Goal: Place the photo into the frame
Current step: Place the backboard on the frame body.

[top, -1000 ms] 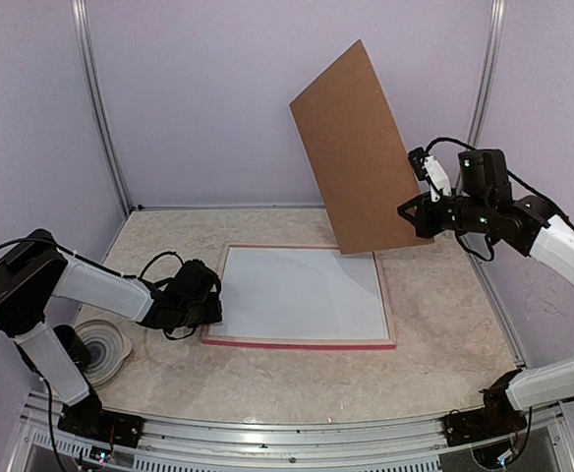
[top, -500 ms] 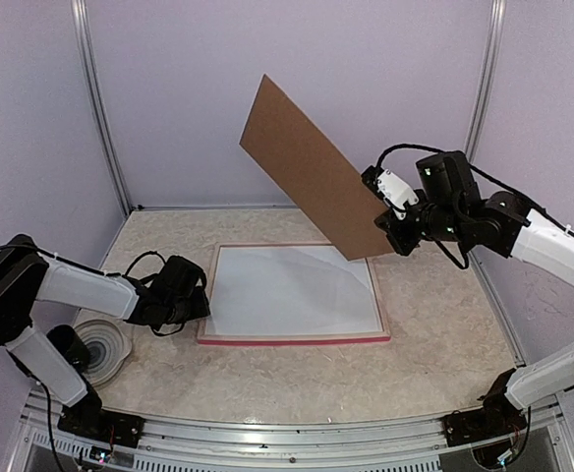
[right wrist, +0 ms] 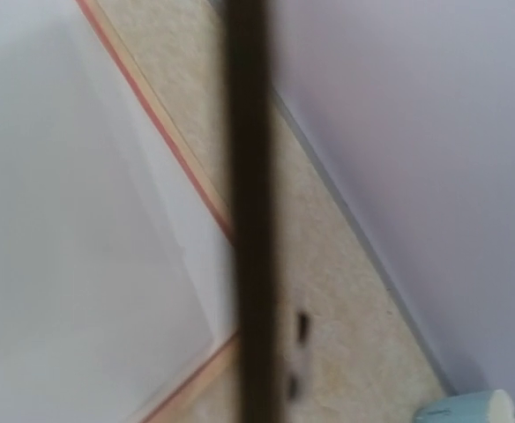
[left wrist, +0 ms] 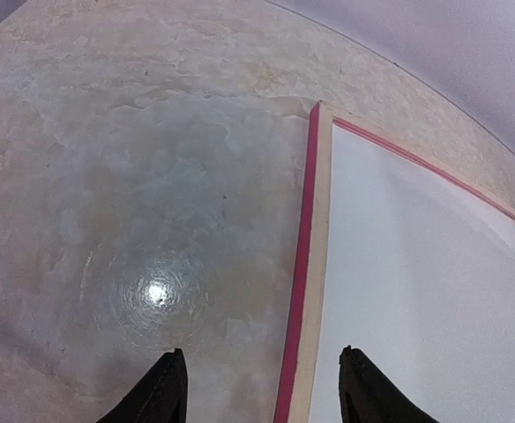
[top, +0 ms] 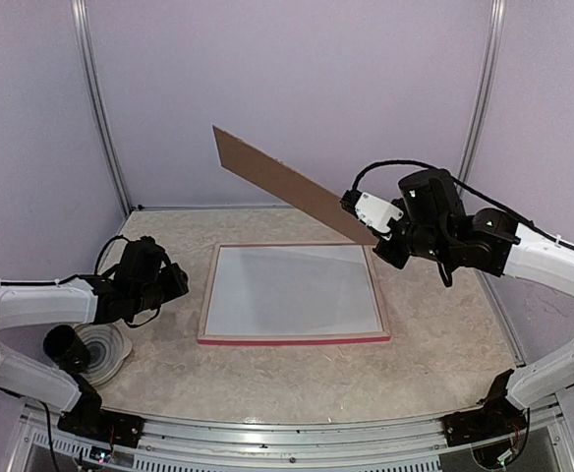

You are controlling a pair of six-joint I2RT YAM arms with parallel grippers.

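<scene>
Rectangular frame, pink-red edge, pale wood up, flat at the centre of your table, white sheet inside.
At its 9 o'clock your left gripper gapes empty; right gripper clamps a brown board.

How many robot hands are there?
2. The left gripper hovers left of the frame; the right gripper holds the brown board above it.

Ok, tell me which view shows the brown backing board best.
The top external view: the whole backing board shows, tilted above the frame, its lower end in the right pincer. The right wrist view gives only a blurred dark edge-on strip. The left wrist view shows none of it.
</scene>
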